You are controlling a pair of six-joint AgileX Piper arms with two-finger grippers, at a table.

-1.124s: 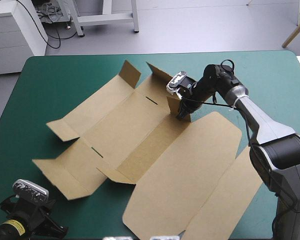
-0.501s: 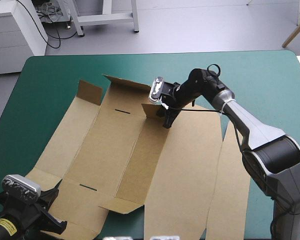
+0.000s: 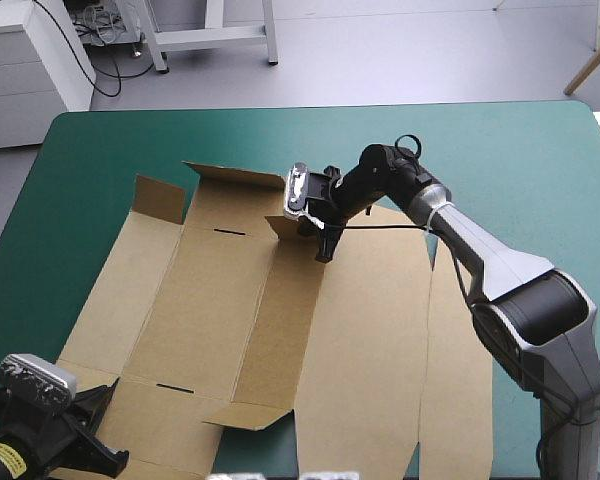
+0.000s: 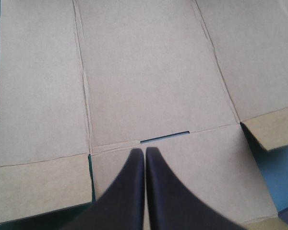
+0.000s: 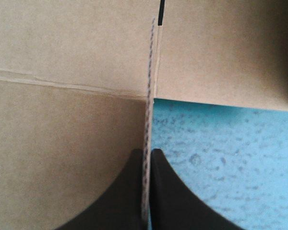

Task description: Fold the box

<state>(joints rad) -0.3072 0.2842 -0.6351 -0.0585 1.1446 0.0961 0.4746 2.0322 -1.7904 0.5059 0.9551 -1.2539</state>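
The brown box lies as a cut sheet, mostly flat, across the middle of the teal-green table. My right gripper is at its far edge, shut on a small raised flap. In the right wrist view that flap's edge stands upright between the black fingers, with the teal-green cover to one side. My left gripper is at the near left corner, shut and empty. Its tips hover over the box's near panel, just short of a slot.
Small flaps stand up at the box's far left corner and far edge, and another curls up at the near edge. Bare teal-green table lies to the far right and far left.
The right gripper has moved left holding the flap, and the whole sheet has swung round and slid left with it. The left gripper has risen slightly.
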